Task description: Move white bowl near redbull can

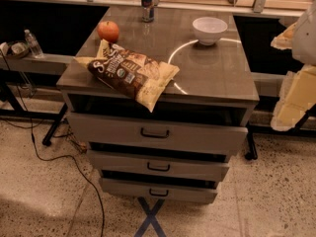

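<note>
The white bowl [210,29] stands upright on the grey cabinet top [217,78], at its back right. The redbull can [147,3], blue and silver, stands at the back edge of the top, left of the bowl and about a bowl's width and a half away from it. My gripper [295,83] shows as pale cream parts at the right edge of the camera view. It is beside the cabinet, to the right of the bowl and lower in the view, touching nothing.
A red apple [108,31] sits at the back left of the top. A brown chip bag [131,72] lies across the front left, overhanging the front edge. Three drawers [155,132] stand slightly open below. A water bottle [33,43] stands on a ledge to the left. A cable [59,162] crosses the floor.
</note>
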You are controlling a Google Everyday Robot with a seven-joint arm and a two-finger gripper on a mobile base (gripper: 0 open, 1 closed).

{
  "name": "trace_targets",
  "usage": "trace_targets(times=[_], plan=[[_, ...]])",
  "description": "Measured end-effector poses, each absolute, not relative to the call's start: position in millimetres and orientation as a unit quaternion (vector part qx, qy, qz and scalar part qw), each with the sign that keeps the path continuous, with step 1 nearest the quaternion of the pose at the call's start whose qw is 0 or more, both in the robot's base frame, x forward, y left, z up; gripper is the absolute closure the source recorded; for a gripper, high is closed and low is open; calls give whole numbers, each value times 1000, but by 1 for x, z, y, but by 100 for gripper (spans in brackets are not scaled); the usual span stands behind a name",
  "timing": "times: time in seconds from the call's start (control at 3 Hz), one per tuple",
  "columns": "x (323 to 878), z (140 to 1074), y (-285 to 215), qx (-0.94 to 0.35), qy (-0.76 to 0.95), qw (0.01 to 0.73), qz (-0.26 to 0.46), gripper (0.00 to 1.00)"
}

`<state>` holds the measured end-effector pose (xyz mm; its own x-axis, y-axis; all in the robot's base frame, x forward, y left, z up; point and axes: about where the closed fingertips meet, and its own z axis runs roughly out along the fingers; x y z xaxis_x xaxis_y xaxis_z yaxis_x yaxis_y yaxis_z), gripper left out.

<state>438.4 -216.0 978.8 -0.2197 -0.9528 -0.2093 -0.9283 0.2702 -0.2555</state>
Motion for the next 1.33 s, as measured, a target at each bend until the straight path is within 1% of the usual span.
trace_targets(times=[0.33, 0.67, 1.33], plan=[[438, 979, -216, -603, 780, 163, -38, 0], [454, 983, -198, -607, 774, 175, -47, 0], [572, 1030, -138, -587, 748, 296, -93, 0]])
